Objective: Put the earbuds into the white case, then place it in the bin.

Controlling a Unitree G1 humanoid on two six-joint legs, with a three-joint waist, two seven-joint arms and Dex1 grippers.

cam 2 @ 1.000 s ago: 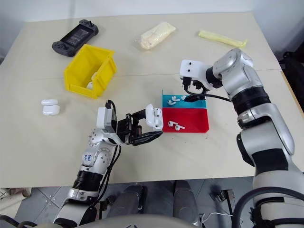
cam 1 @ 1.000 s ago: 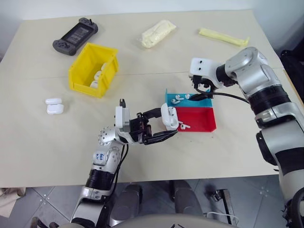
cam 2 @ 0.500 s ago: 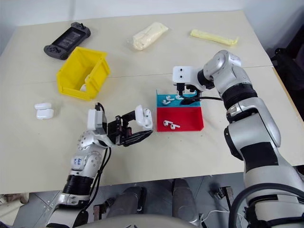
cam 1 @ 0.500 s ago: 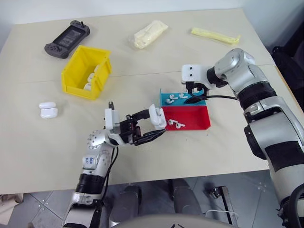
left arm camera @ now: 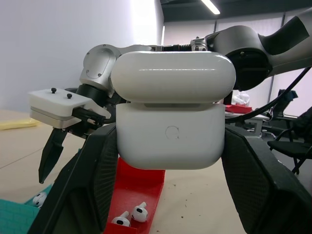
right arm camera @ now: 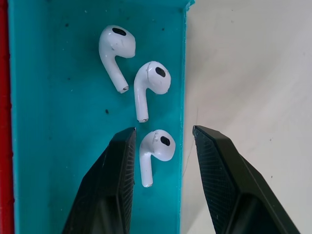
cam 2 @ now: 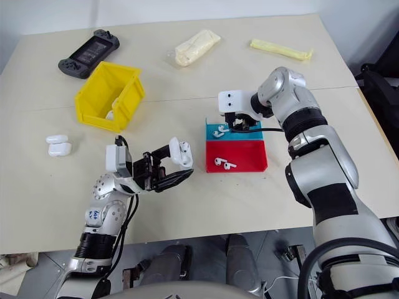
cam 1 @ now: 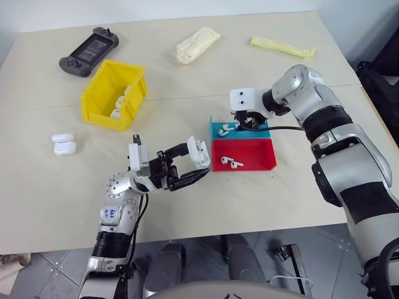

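A pale table (cam 1: 50,187) carries everything; grey tiles show below its near edge. The left gripper (cam 1: 190,163), near the near edge, is clamped on the case (cam 1: 199,152), held off the surface just left of the red tray (cam 1: 265,159). The right gripper (right arm camera: 163,156) stands half-spread over the blue tray (right arm camera: 58,122), its fingers either side of one of three earbuds (right arm camera: 156,146) by the tray's wall. Its wrist view shows this; the left wrist view shows the case's lid raised. The bin (cam 1: 100,103) sits toward the far left corner, with bare table between.
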